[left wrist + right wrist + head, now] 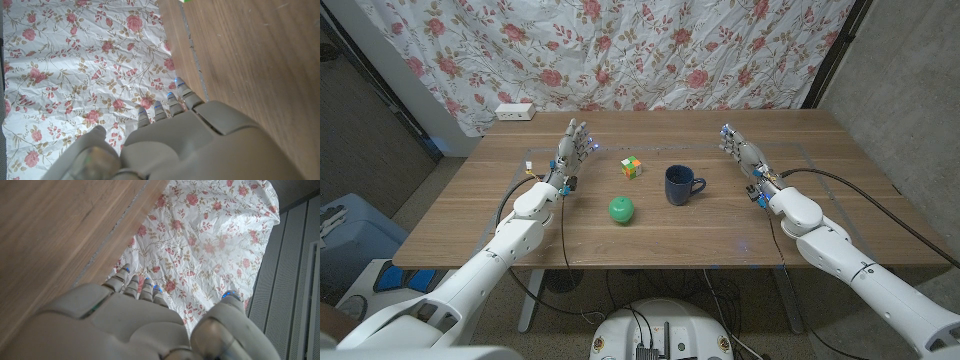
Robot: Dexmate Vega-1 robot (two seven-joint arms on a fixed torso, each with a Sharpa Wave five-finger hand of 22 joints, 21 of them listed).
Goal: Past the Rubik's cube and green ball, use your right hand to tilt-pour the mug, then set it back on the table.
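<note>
Showing the task not yet begun: the dark blue mug (682, 185) stands upright near the middle of the wooden table (470, 215), handle toward the robot's right, untouched. The Rubik's cube (631, 167) lies just to its left, the green ball (622, 209) nearer the robot. The right hand (741, 149) waits well apart from the mug, fingers extended and holding nothing. The left hand (571, 147) is likewise open and empty. Reach, grasp, tilt-pour and set-down all remain.
</note>
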